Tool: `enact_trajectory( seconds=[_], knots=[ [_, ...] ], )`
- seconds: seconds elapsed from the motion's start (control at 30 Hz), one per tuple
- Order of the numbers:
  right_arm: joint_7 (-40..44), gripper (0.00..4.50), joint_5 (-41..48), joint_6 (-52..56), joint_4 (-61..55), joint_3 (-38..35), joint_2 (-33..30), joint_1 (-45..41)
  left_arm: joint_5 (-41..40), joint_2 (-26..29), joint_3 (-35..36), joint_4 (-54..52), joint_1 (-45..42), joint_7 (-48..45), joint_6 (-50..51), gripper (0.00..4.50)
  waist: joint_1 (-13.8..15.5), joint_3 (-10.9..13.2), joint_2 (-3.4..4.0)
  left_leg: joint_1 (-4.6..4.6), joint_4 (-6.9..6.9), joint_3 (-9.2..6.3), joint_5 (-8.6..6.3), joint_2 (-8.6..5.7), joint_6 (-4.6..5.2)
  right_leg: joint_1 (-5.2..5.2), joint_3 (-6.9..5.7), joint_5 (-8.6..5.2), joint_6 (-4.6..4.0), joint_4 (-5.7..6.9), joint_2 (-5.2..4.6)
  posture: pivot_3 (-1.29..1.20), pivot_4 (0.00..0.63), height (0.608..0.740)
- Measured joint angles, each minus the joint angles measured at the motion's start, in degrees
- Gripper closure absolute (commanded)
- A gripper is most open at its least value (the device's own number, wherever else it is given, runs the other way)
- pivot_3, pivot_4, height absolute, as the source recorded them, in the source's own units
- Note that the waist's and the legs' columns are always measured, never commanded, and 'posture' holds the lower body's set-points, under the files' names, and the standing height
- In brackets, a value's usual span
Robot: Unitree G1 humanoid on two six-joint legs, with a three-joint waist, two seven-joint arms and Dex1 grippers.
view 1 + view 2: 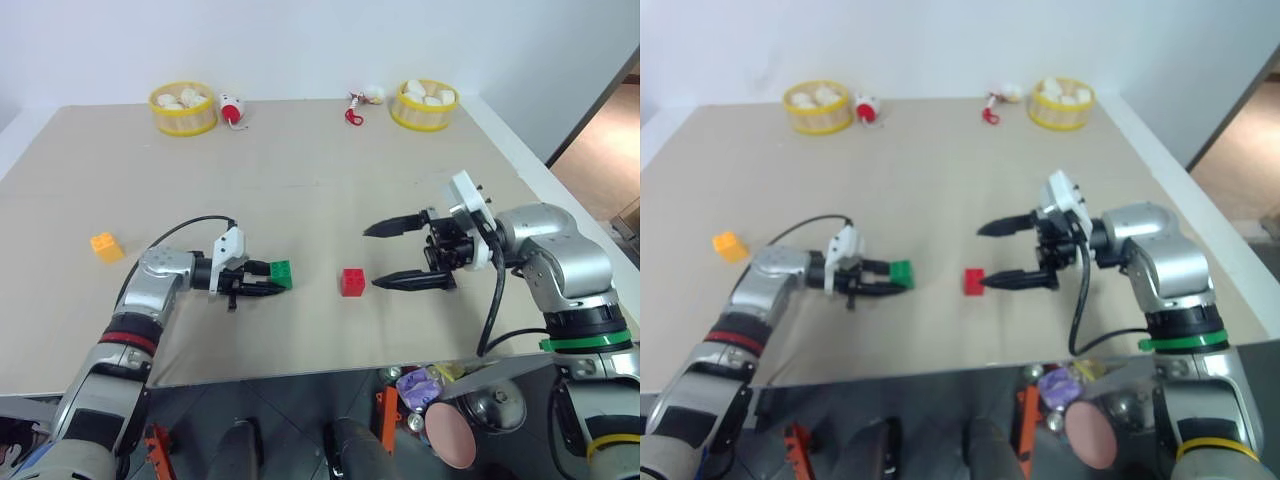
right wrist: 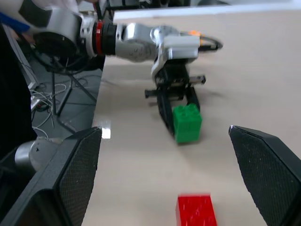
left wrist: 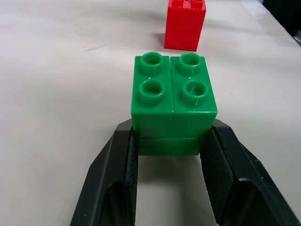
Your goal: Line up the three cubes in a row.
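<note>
My left gripper (image 1: pixel 268 279) is shut on the green cube (image 1: pixel 281 273), its black fingers (image 3: pixel 117 179) clamping the cube's lower sides just above the table. The red cube (image 1: pixel 352 282) stands on the table a short way to the green cube's right, with a gap between them. My right gripper (image 1: pixel 370 258) hovers open just right of the red cube, both fingers well above its height, nothing between them. The orange-yellow cube (image 1: pixel 106 245) sits alone near the table's left edge. The right wrist view shows the green cube (image 2: pixel 187 123) beyond the red cube (image 2: pixel 196 211).
Two yellow-rimmed round baskets (image 1: pixel 184 108) (image 1: pixel 424 105) with pale items stand at the table's far edge, with small red-and-white toys (image 1: pixel 233 108) (image 1: pixel 360 103) beside them. The beige table (image 1: pixel 300 180) ends just in front of both arms.
</note>
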Motion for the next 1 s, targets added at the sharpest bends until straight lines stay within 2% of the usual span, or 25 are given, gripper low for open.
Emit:
enact_trajectory(
  seconds=[0.23, 0.6, 1.0],
  knots=[
    [-0.14, 0.00, -1.94, -3.26, 4.93, -0.08, -0.23, 1.30, 0.68, -0.98, -0.82, 2.24, -1.52, -3.05, -0.23, 3.21, -0.10, 0.00, 0.00, 0.01, 0.03, -0.08, 0.00, 0.02, 0.01, -0.02, 0.03, 0.03, -0.03, 0.06, 0.13, 0.00, 0.150, 0.740],
    [-0.25, 0.00, -2.70, -4.06, 5.53, -0.08, 0.22, 1.31, 2.43, -1.51, -0.83, 4.23, -1.78, -3.00, -2.37, 3.21, -0.08, 0.00, 0.00, 0.00, 0.22, -0.09, 0.00, 0.01, 0.01, 0.04, 0.04, 0.05, 0.01, 0.14, 0.11, 0.00, 0.150, 0.740],
    [-0.35, 0.00, -3.36, -4.55, 6.51, -0.03, 1.42, 0.79, 3.92, -4.63, -1.04, 5.22, -2.98, -2.06, -2.63, 3.21, 0.09, 0.00, 0.00, -0.07, 0.48, -0.13, -0.01, -0.01, 0.01, 0.10, 0.05, 0.09, 0.10, 0.20, 0.10, 0.00, 0.150, 0.740]
  ],
)
